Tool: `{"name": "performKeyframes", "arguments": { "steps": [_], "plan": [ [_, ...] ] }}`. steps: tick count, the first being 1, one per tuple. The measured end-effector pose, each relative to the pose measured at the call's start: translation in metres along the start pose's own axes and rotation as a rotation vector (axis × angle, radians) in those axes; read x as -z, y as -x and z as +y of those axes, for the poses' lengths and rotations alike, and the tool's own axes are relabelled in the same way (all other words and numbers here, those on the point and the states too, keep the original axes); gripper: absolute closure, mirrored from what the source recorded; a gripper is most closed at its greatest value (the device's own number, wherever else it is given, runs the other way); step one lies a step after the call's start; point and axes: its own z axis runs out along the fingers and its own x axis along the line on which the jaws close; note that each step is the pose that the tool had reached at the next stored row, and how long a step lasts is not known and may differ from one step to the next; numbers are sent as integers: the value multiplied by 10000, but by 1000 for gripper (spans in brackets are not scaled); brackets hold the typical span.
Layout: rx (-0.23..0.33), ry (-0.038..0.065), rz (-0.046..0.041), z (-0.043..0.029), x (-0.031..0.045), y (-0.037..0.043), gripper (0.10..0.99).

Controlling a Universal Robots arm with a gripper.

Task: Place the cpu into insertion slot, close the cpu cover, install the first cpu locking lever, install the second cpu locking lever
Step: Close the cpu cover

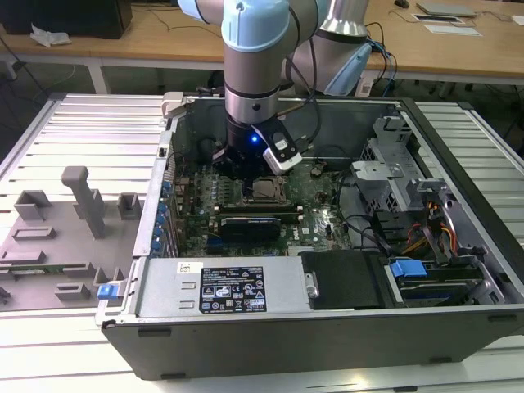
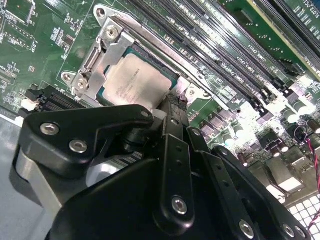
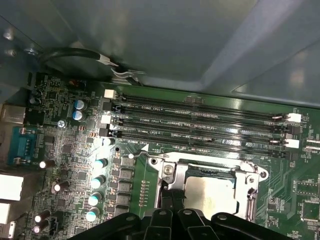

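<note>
Cpu [image 2: 132, 82] lies flat in the slot [image 3: 210, 173] on the board [image 3: 70, 150], pale metal top facing up, right at the tips of the gripper [image 2: 172, 107]. The jaws look drawn together with nothing between them. In both wrist views their tips sit at one edge of the chip, where it meets the cover [image 2: 107, 50]; whether they press on it I cannot tell.

The chip is square, so it has no long axis. Its sides line up with the slot's frame, and one side runs parallel to the long black memory slots [image 3: 200, 125] just beside the socket. The cover is a silver frame lying down around the chip, and its cut-out shows the chip's top. In the first wrist view the cpu [image 3: 210, 192] shows between the cover's [image 3: 252, 185] side rails, just past the gripper [image 3: 172, 197].

In the exterior view the arm [image 1: 254, 57] comes straight down into the open case [image 1: 327, 352], its wrist upright over the board. The gripper [image 1: 246, 176] hangs just to the exterior view's left of the cpu [image 1: 266, 190], near the middle of the board. The case lies on its side on a slatted desk [image 1: 82, 123]. Grey fixtures [image 1: 82, 201] stand right beside it, on the exterior view's left.
</note>
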Motion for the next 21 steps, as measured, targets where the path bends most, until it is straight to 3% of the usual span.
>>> {"name": "performKeyframes", "arguments": {
  "steps": [5, 10, 12, 14, 15, 16, 21],
  "plan": [
    [4, 4, -4, 1, 9, 2, 980],
    [7, 0, -2, 9, 127, 3, 980],
    [26, -19, -151, 9, 129, 3, 980],
    [62, -138, -588, 9, 129, 3, 980],
    [71, -197, -679, 9, 128, 3, 980],
    [77, -297, -702, 9, 128, 4, 980],
    [70, -356, -694, -4, 128, 112, 980]
  ]
}}
